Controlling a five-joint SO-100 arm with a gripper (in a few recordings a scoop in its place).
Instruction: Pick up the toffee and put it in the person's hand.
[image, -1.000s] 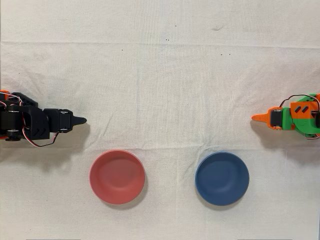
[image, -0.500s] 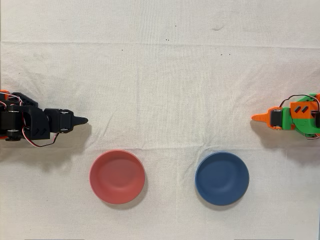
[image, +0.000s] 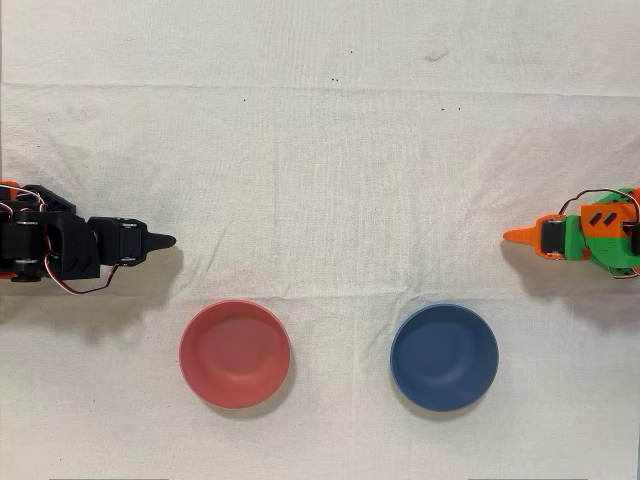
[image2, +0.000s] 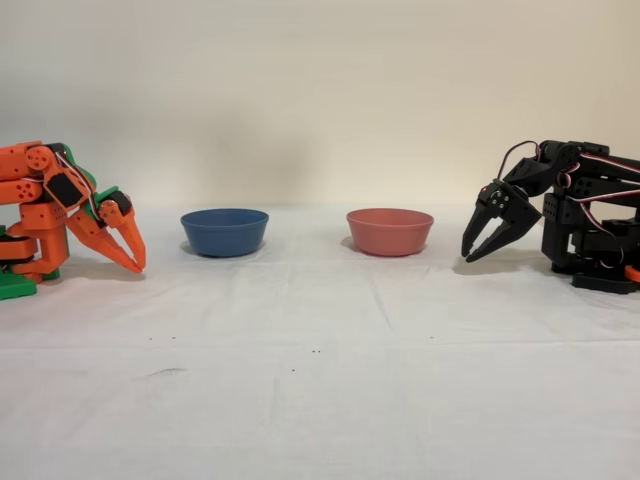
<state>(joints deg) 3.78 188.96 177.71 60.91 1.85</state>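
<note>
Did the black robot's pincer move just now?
Barely: the pincer crept slightly rightward a second ago, then stopped, above-left of the pink bowl.

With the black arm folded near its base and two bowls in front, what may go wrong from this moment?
1. The black gripper points down close to the cloth, fingertips nearly together; if it sweeps forward this low, it may snag the wrinkled fabric.
2. The red bowl lies near the gripper's side; a swing toward it may knock it.
3. The blue bowl sits farther off, so reaching there is probably harder.
</note>
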